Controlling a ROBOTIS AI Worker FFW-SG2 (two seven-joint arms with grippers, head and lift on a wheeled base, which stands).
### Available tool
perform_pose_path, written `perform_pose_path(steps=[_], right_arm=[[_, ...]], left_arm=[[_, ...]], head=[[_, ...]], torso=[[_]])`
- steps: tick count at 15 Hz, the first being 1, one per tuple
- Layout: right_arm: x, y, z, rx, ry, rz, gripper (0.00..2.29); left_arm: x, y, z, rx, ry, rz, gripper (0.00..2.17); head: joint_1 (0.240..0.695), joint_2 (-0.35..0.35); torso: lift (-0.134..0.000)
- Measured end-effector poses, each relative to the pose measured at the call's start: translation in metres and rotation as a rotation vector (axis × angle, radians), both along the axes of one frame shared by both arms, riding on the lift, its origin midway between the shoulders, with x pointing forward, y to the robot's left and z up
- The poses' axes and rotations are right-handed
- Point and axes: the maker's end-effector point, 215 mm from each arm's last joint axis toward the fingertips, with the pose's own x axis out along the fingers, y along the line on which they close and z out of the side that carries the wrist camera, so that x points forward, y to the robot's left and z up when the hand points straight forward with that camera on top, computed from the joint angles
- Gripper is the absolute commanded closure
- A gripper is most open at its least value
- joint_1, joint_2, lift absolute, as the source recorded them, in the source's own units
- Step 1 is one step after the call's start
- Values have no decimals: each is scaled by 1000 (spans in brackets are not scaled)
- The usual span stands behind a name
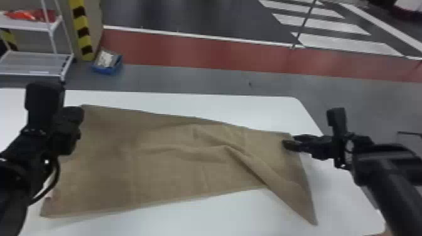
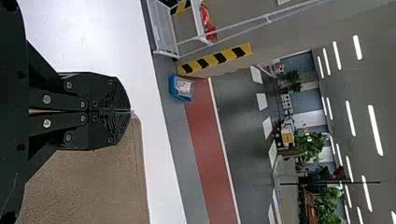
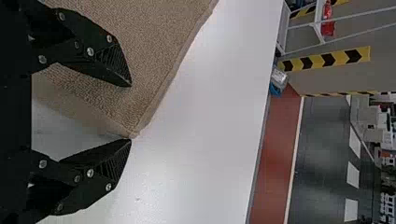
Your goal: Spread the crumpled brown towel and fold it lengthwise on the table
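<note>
Left arm [image 1: 15,188] looms closest in my head view, its left gripper [image 1: 73,116] at the rumpled brown towel's [image 1: 157,169] far-left corner on the table [image 1: 226,216]; my right gripper [image 1: 289,142] is at the far-right corner. Left wrist view: fingers [image 2: 109,95] closed, pinching the towel. Right wrist view: fingers [image 3: 95,53] wide apart, gripping nothing, the towel's corner between them.

Room with a striped post [image 1: 85,40]
White shelf [image 1: 31,64] left of the post; blue box [image 1: 105,70] and red floor [image 1: 188,50] right.
</note>
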Motion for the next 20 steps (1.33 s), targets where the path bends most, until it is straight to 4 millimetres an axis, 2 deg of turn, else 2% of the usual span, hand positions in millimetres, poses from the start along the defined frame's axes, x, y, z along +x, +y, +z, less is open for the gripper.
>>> perform_pose_path(steps=[2,3,6,7,8,11,13,17,19,20], right_arm=[[1,1,0,3,-1,1,839],[1,2,2,9,-5,3,994],[3,7,14,34,-31,17,1004],[2,8,20,48,-43,21,1180],[-2,9,28,69,-52,24,1214],[-15,4,63,136,-73,14,1214],[-24,-5,101,186,-122,5,1214],[-39,-25,161,245,-201,7,1214],[-46,-34,182,275,-221,-2,1214],[-47,-34,185,281,-213,-1,1214]], left_arm=[[0,1,0,1,0,1,1450],[0,1,0,0,0,2,1450],[-1,1,1,0,-2,3,1450],[-2,2,3,0,-6,5,1450],[-4,3,7,-3,-13,7,1450],[-12,11,32,-1,-45,14,1565],[-21,24,54,11,-75,32,1565],[-42,48,86,24,-100,59,1565],[-52,54,95,23,-92,60,1565],[-56,56,96,23,-80,56,1565]], head=[[695,-239],[695,-237],[695,-233],[695,-232],[695,-231],[695,-232],[695,-232],[655,-235],[639,-244],[639,-244]], torso=[[-123],[-123],[-123],[-123],[-123],[-123],[-123],[-123],[-123],[-123]])
